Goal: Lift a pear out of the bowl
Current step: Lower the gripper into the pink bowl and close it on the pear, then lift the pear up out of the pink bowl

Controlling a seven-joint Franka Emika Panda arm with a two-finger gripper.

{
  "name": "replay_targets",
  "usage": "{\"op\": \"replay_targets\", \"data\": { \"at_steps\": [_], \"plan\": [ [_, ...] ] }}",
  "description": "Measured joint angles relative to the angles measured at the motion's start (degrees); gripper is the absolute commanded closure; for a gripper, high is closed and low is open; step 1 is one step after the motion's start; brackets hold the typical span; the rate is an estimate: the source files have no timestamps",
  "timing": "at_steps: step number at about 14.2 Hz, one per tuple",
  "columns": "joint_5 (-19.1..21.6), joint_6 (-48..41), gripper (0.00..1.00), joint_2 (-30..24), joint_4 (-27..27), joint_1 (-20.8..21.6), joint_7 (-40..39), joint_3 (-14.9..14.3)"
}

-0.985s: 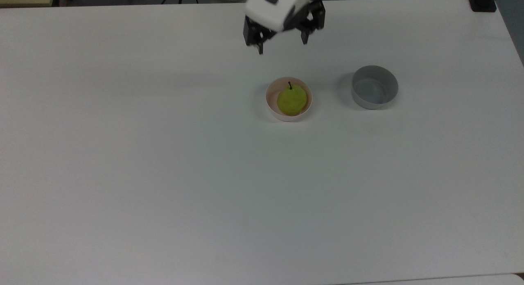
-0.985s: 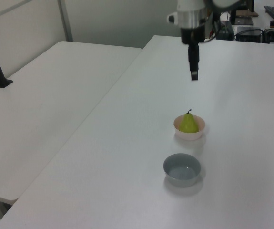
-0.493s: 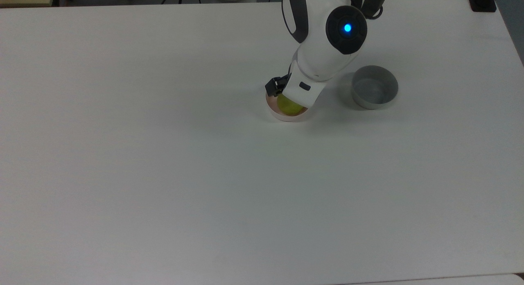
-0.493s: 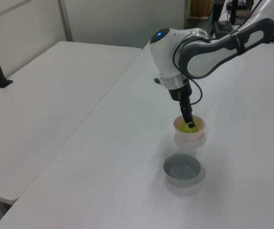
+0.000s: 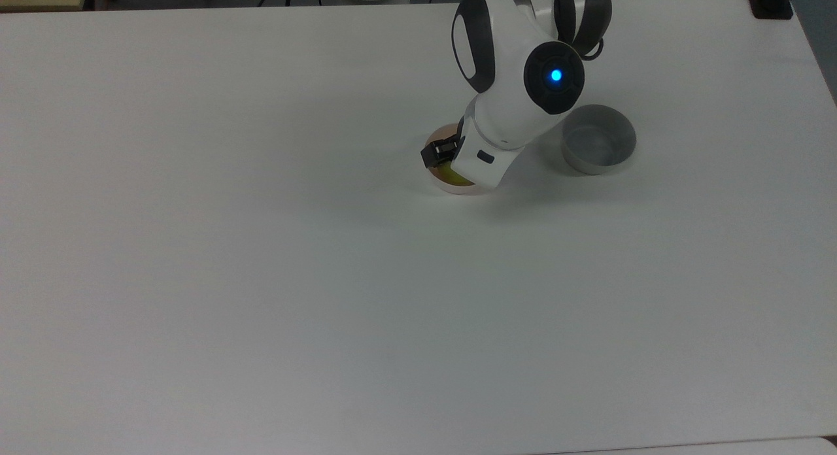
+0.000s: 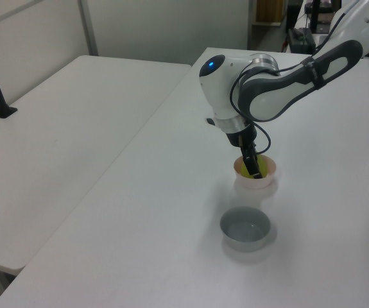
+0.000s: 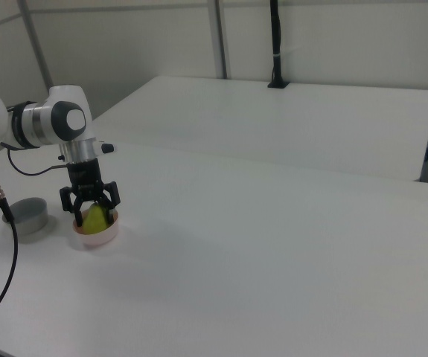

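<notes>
Pear (image 7: 95,216) sits in the pink bowl (image 7: 103,237) on the white table (image 5: 261,278), not lifted yet. My gripper (image 7: 91,216) is down in the bowl, fingers spread apart, one on each side of the fruit as the right view shows; contact I can't confirm. So, as I judge it: approach done; closing, gripping and lifting left. Pear stands upright, long axis vertical, narrow end up between my fingers; stem hidden. In the top view my wrist covers most of it, just a yellow-green sliver (image 5: 450,174) at the bowl's rim. Grey bowl (image 5: 599,140) stands apart, empty, on the top view's right.
</notes>
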Motion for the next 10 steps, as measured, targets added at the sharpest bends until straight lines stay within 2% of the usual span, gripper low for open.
{"op": "replay_targets", "data": {
  "at_steps": [7,10],
  "plan": [
    [-0.98,0.0,0.36,-0.06,0.16,0.66,0.0,-0.02],
    [-0.98,0.0,0.36,-0.78,0.51,0.62,0.0,-0.22]
  ]
}}
